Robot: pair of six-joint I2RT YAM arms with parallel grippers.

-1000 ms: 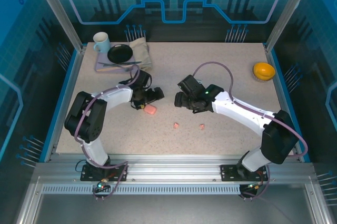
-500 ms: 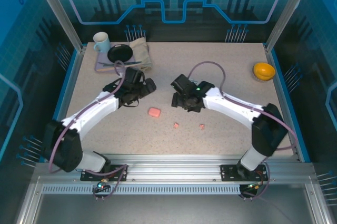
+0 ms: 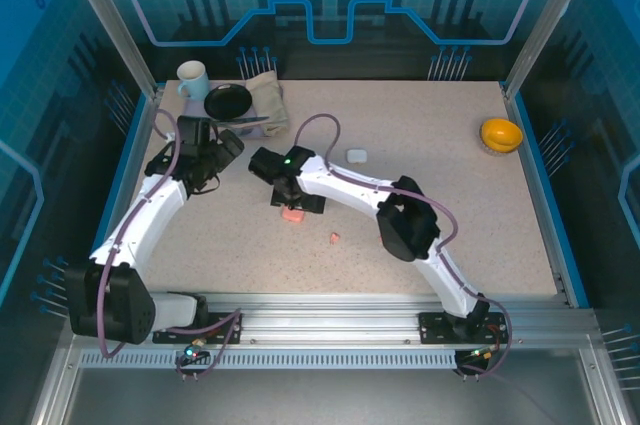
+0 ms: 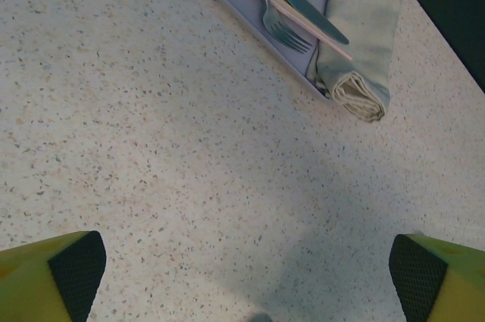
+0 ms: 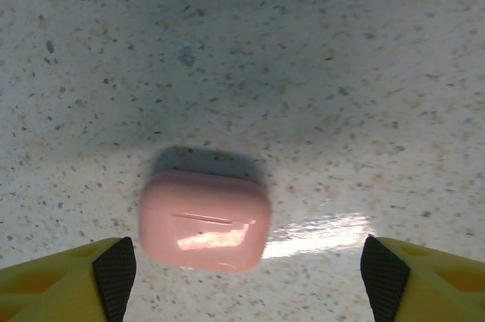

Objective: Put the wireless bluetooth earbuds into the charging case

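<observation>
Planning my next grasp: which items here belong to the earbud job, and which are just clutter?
Job: pink case, white case, pink earbud.
Lying about: mug, black dish, rolled napkin, fork, orange bowl.

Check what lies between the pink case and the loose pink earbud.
Nothing. In the top view, the tabletop between the pink case and the pink earbud is bare.
</observation>
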